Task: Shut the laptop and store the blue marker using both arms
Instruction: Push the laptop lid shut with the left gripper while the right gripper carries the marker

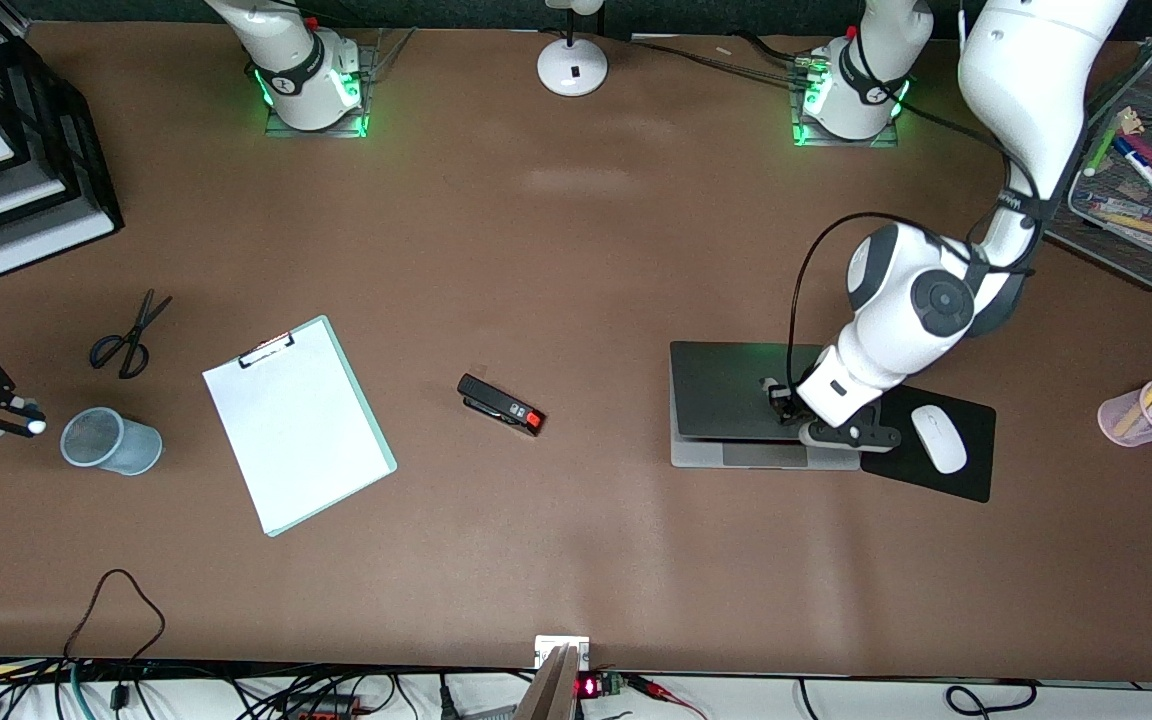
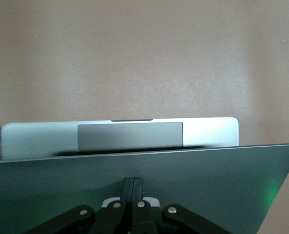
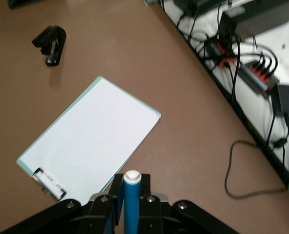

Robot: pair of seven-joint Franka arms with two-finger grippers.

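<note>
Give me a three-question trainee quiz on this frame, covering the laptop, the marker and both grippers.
1. True or false: the laptop lid lies flat on its base.
2. What is the right gripper shut on? A scissors; B blue marker; C stapler.
3. Name what the white mouse rests on.
Key: 1 false: the left gripper, fingers shut, is on a lid raised above the trackpad. 2 B. 3 the black mouse pad, beside the laptop.
</note>
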